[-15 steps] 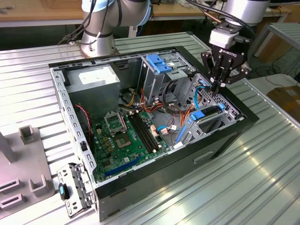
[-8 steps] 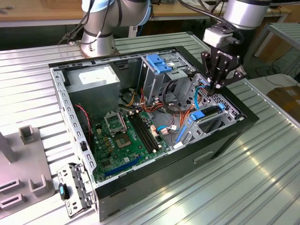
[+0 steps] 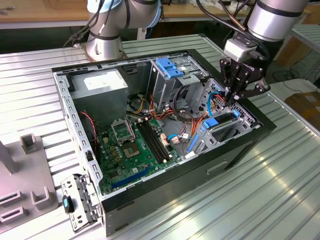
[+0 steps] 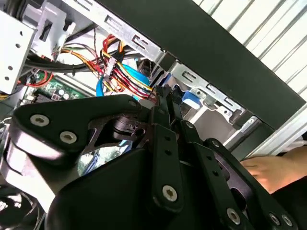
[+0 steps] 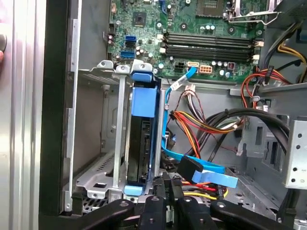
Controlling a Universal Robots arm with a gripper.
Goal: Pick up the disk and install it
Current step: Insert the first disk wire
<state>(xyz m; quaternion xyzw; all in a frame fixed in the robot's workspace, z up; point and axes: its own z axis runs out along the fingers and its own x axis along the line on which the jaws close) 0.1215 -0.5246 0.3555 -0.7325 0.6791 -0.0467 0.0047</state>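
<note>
Black linkage pincer (image 3: 231,97) closed, nothing gripped.
The jaws are brought together just beside the silver-grey disk (image 5: 142,134) with light-blue plastic rails, which is seated on edge in the silver sheet-metal bay (image 5: 115,143) of the open black computer case (image 3: 200,165), at the exterior view's right.

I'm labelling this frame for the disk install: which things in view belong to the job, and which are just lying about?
Job: disk, standing in its bay; claw close by it.
Lying about: motherboard; power supply; metal bracket; grey blocks.
</note>
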